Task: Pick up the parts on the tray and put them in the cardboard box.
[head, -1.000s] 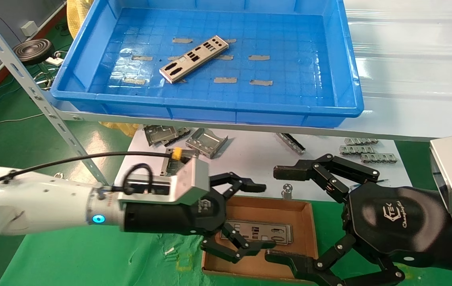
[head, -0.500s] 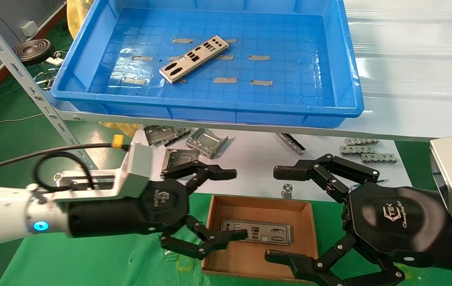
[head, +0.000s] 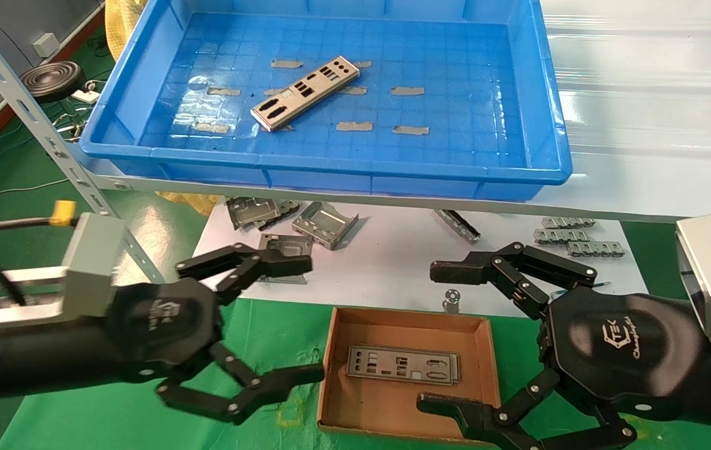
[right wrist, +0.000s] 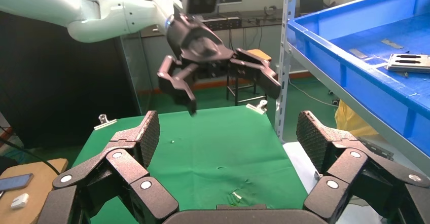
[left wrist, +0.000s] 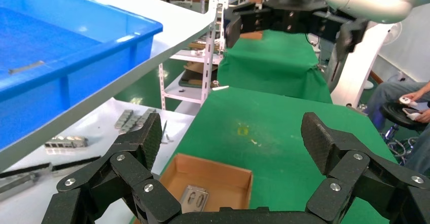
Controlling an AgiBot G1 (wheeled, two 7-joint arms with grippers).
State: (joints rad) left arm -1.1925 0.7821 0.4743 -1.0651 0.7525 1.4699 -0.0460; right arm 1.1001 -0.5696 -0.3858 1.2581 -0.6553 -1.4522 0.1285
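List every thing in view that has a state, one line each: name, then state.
Left gripper: open, empty, beside the cardboard box's left wall.
Right gripper: open, empty, at the box's right side.
Cardboard box: topless, two stacked plates inside.
Plates in box: lying flat.
Blue tray: on the shelf, one plate left in it.
Plate in tray: lying flat, skewed, not yet picked.

Large blue plastic tray (head: 143, 119) on upper shelf (head: 643, 125), one punched silver-grey metal plate (head: 304, 92) inside. Small brown cardboard box (head: 332, 350) below, nearer robot, two more plates inside. Bent grey metal brackets (head: 324, 224) behind box.
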